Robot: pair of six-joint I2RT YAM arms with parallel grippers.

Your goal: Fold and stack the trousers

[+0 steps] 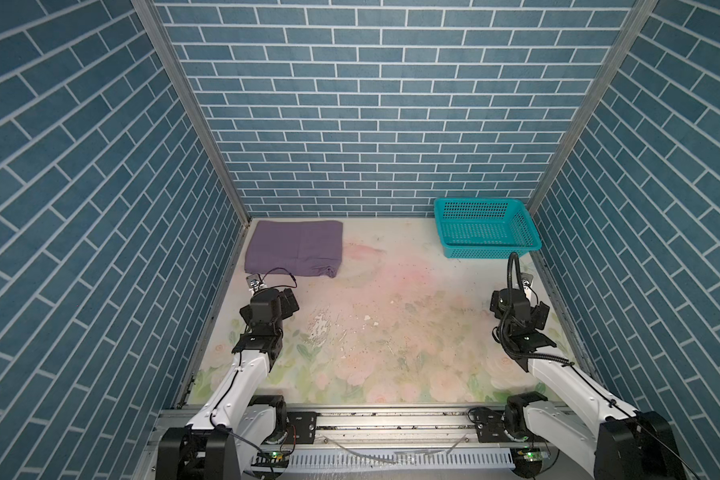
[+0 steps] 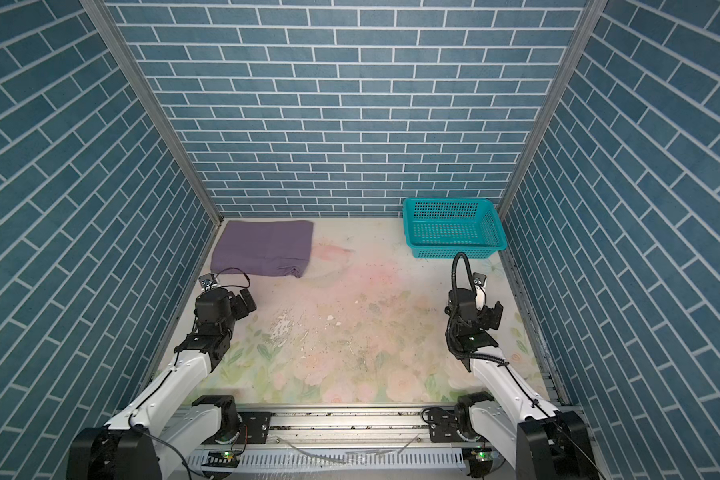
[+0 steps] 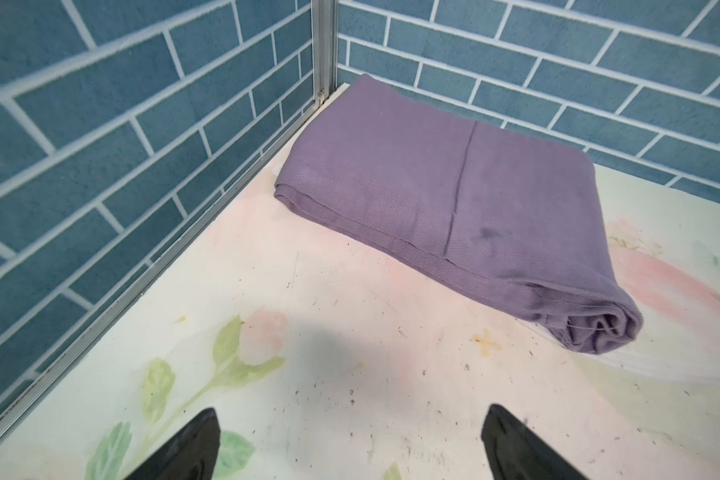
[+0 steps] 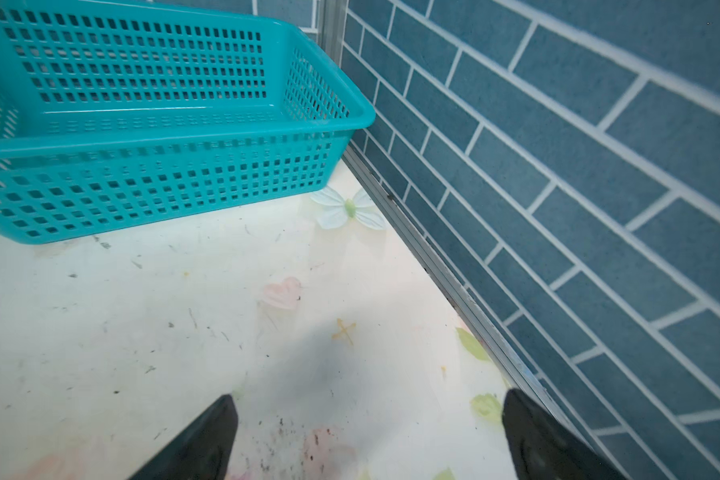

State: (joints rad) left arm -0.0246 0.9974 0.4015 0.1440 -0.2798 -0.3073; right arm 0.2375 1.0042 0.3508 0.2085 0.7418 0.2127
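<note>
The dusty-purple trousers (image 1: 294,248) (image 2: 262,249) lie folded into a flat rectangular bundle in the far left corner of the table. In the left wrist view the trousers (image 3: 454,199) show a rolled end at one near corner. My left gripper (image 1: 288,300) (image 2: 245,305) hovers just short of the bundle's near edge, apart from it. Its jaws stand wide open in the left wrist view (image 3: 352,415), with only bare table between them. My right gripper (image 1: 541,311) (image 2: 493,314) hangs at the right side, open and empty (image 4: 368,401).
A teal perforated basket (image 1: 491,251) (image 2: 454,249) (image 4: 142,195) stands in the far right corner, with nothing visible inside. Blue brick-pattern walls close the table on three sides. A metal rail (image 4: 454,286) runs along the right wall, close to my right gripper.
</note>
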